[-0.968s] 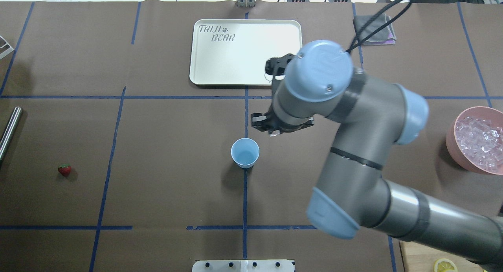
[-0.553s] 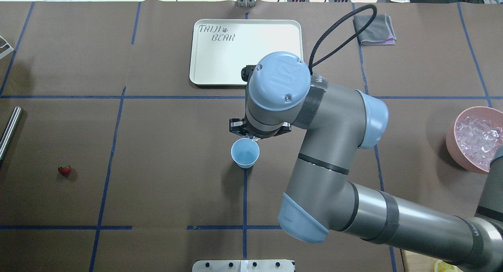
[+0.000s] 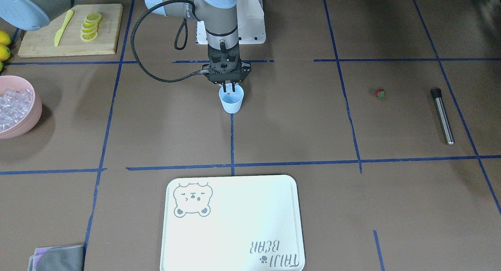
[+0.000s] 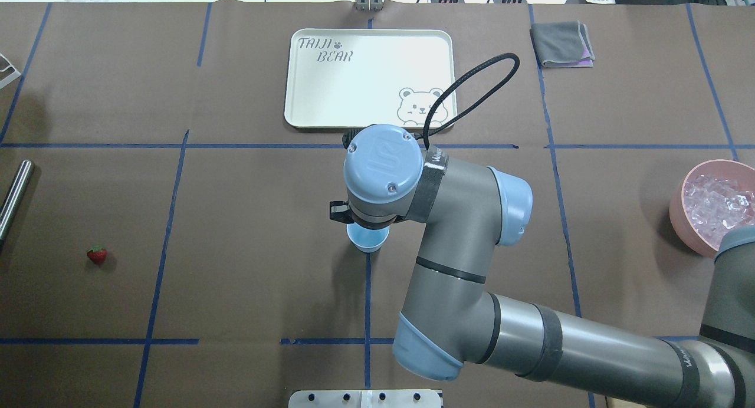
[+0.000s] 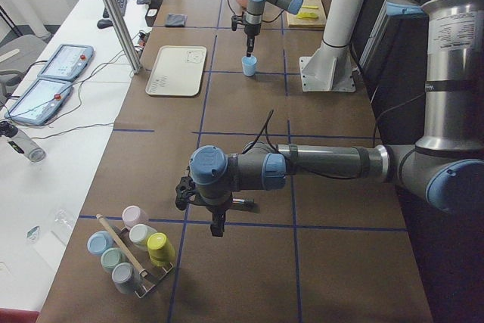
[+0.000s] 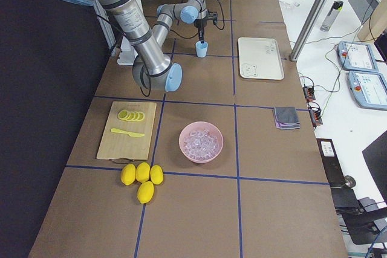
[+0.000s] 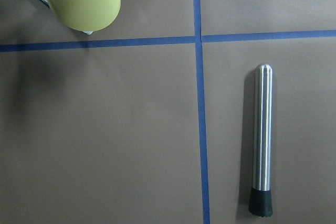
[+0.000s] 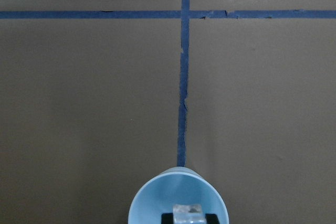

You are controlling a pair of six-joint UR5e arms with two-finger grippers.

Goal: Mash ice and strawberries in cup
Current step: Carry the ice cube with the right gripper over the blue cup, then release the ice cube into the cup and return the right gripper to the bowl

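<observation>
Pretty early on imo: the small pale-blue plastic cup (image 3: 231,102) mid-table looks empty, the little red strawberry (image 3: 380,93) sits well off toward the robot's left, nothing mashed yet. Right gripper (image 3: 229,90) points straight down over the cup's mouth, fingers (image 8: 210,217) pinching one clear ice cube (image 8: 188,212). Left gripper (image 5: 218,228) hovers above the steel muddler rod (image 7: 261,140), can't tell if its fingers are open
</observation>
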